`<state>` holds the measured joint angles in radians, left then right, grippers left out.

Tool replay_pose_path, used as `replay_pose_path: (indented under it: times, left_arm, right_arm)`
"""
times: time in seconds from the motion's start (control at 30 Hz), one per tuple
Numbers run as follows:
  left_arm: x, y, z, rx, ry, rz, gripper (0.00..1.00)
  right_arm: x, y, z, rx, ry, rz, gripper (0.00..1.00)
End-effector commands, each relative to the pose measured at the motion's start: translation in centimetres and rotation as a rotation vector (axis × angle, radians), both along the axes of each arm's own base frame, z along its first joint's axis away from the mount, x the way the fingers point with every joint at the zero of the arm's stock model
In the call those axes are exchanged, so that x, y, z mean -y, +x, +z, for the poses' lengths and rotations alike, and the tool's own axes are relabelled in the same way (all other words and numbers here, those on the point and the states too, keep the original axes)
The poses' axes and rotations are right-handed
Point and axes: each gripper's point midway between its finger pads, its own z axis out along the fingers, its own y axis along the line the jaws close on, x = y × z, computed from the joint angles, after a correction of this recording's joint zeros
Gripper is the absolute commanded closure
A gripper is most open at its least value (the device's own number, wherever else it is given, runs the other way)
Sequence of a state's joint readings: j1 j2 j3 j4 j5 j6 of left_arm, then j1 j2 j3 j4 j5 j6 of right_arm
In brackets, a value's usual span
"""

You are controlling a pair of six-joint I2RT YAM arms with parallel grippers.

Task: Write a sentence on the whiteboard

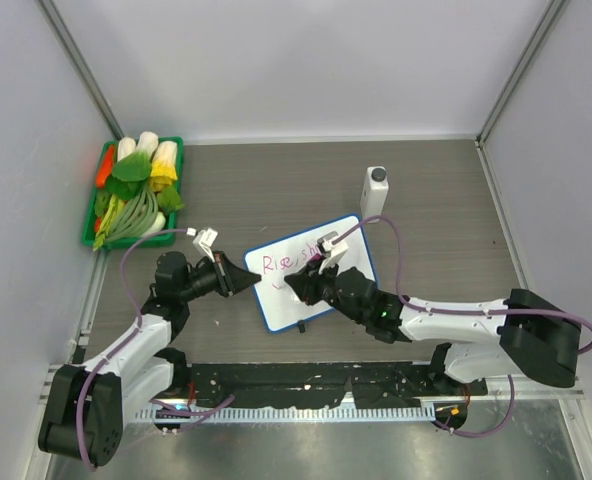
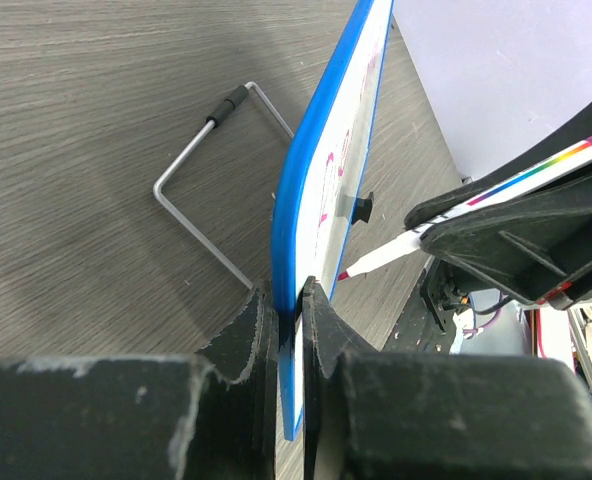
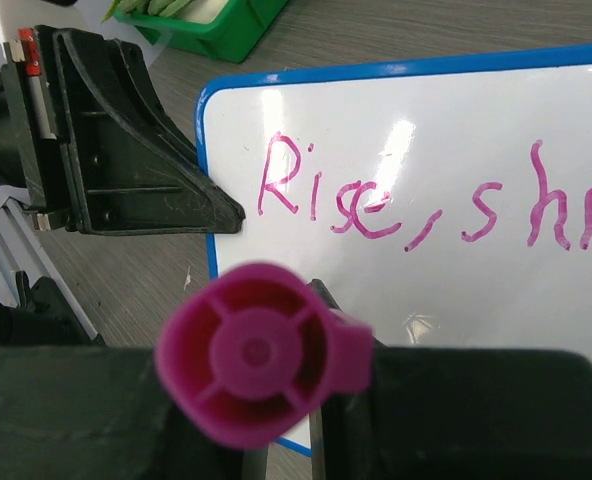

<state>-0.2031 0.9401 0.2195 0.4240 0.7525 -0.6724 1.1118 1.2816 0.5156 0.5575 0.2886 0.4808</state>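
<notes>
The whiteboard (image 1: 276, 298), white with a blue rim, is tilted up off the table. My left gripper (image 1: 251, 283) is shut on its left edge; in the left wrist view the board (image 2: 311, 180) stands edge-on between my jaws (image 2: 286, 300). The sentence (image 1: 288, 262) is pink and reads "Rise, shi" (image 3: 376, 200), running off the right of the right wrist view. My right gripper (image 1: 301, 285) is shut on a pink-capped marker (image 3: 256, 350). The marker's tip (image 2: 344, 273) is at the board's face, below the first word.
A green basket (image 1: 89, 225) of vegetables stands at the back left. A white bottle with a grey cap (image 1: 375, 190) stands behind the board. A bent wire stand (image 2: 191, 200) lies on the table behind the board. Walls close in on three sides.
</notes>
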Motion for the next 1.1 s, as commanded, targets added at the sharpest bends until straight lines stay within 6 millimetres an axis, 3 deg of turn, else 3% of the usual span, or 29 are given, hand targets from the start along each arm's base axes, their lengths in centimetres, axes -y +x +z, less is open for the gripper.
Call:
replay_pose_path:
  times: [0.0,0.13,0.43,0.7,1.07]
  left_arm:
    - [-0.8,1.2,-0.5,0.07,0.056,0.045,1.0]
    - [-0.8,1.2,-0.4,0.07,0.054,0.045,1.0]
    - [-0.8,1.1,-0.5,0.067,0.055,0.04,1.0]
    - [-0.8,1.1,-0.4,0.07,0.054,0.04,1.0]
    - [-0.8,1.1,-0.4,0.071,0.056,0.041,1.0]
  right_arm:
    - [-0.3,0.5,4.5,0.06,0.104,-0.025,0.99]
    - [-0.4,1.1,4.9,0.071,0.099,-0.049,0.99]
    - [-0.7,2.4,3.2,0.053,0.033,-0.101,0.99]
    - [-0.2,2.0,2.5,0.045,0.019,-0.1,0.99]
    - [0.3,1.4,0.2,-0.002,-0.027,-0.089,0.99]
